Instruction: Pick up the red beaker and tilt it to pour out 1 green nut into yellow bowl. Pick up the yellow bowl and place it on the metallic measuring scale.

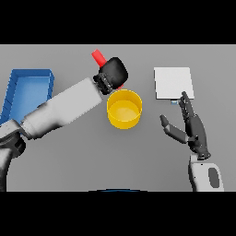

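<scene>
Nearest, the right hand (pixel 192 126) hovered with fingers straight and spread, just below the pale scale (pixel 173 83). Across the grey counter (pixel 83 156), the left hand (pixel 112 73) curled round the red beaker (pixel 97 57), tilted just behind the yellow bowl (pixel 124 109). Farther left sat a blue tray (pixel 27 90).

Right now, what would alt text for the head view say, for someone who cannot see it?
The robot's left hand grips a red beaker just behind a yellow bowl on a grey table. Its right hand rests open near a metallic measuring scale; a blue tray sits far left.
</scene>
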Robot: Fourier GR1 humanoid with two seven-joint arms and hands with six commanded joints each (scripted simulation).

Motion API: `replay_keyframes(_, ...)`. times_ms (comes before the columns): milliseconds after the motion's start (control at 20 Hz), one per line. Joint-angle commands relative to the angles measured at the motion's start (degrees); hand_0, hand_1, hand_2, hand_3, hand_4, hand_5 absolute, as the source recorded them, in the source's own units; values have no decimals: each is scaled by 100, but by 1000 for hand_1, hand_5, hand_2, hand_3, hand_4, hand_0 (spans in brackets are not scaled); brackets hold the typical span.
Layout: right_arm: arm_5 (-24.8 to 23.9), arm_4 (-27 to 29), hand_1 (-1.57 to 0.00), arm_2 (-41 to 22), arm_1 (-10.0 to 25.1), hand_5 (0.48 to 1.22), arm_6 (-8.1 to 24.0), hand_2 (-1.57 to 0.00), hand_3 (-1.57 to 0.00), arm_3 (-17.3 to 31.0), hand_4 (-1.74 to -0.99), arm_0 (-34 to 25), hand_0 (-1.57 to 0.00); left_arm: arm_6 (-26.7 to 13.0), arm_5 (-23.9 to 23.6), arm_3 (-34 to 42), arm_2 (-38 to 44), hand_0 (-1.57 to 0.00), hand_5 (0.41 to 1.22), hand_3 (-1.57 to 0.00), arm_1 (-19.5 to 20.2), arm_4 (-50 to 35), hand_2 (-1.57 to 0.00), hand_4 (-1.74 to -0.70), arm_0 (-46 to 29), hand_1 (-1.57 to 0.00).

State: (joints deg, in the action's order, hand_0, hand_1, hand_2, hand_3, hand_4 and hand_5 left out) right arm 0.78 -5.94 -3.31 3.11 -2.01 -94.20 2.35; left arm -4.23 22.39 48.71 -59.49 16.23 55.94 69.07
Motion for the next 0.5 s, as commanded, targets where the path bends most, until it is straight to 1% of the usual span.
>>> replay_keyframes(0,12,31,1,36,6,604,86,1,1,96,-1290,-43,1,21,-22,-78,-156,-1571,1221,-1531,-17,118,-1571,-1737,65,-1571)
replay_keyframes(100,-46,-44,1,6,-21,602,23,1,1,91,-1283,-63,1,77,63,-221,-461,-1571,1221,-1546,-138,276,-1571,-1738,191,-1571)
replay_keyframes(150,-56,-66,1,-12,-53,605,14,1,1,145,-1285,-56,1,179,167,-202,-619,-1571,1221,-1551,-105,340,-1571,-1739,267,-1571)
replay_keyframes(200,-51,-27,1,63,13,607,70,1,1,170,-1290,-129,1,233,199,-181,-740,-1571,1221,-1555,-101,386,-1571,-1739,325,-1571)
replay_keyframes(300,-69,-41,1,74,22,604,125,1,1,195,-1289,-174,1,179,295,-242,-887,-1571,1221,-1561,-252,423,-1571,-1740,426,-1571)
replay_keyframes(350,-89,-92,1,24,-10,601,53,1,1,162,-1280,-119,1,188,342,-302,-917,-1571,1221,-1563,-309,407,-1571,-1740,505,-1571)
replay_keyframes(400,-118,-121,1,7,-33,601,27,1,1,139,-1283,-88,1,215,380,-330,-1002,-1571,1221,-1564,-271,426,-1571,-1740,546,-1571)
replay_keyframes(450,-98,-147,1,-5,8,603,-22,1,1,112,-1282,-63,1,291,354,-446,-1094,-1571,1221,-1566,-301,459,-1571,-1740,639,-1571)
